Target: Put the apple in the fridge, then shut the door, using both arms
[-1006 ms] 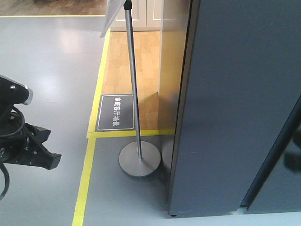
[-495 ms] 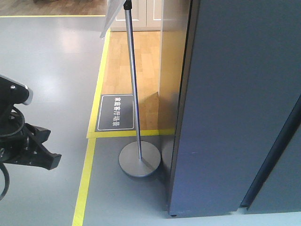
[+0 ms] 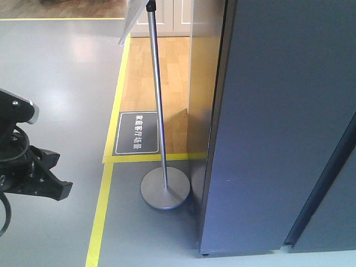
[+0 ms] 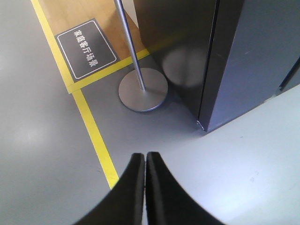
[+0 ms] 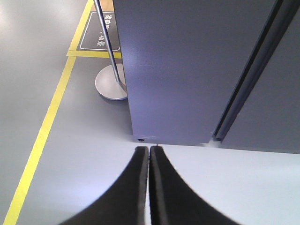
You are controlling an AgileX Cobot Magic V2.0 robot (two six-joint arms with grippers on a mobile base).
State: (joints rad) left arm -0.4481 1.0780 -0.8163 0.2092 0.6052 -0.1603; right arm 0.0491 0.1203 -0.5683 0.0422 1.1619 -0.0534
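Fridge [image 3: 278,128] cropped, left pincer [image 4: 145,161] and right pincer [image 5: 149,154] pressed together, empty

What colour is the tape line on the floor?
Yellow; the tape line shows best in the exterior front-facing view.

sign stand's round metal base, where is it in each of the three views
Exterior front-facing: the round base sits low and centre-left, just left of the fridge.
Left wrist-mounted: upper middle, beyond the shut left gripper.
Right wrist-mounted: upper left, partly cut off by the fridge's corner, above the shut right gripper.
Shared landmark: the yellow floor tape running past the base.
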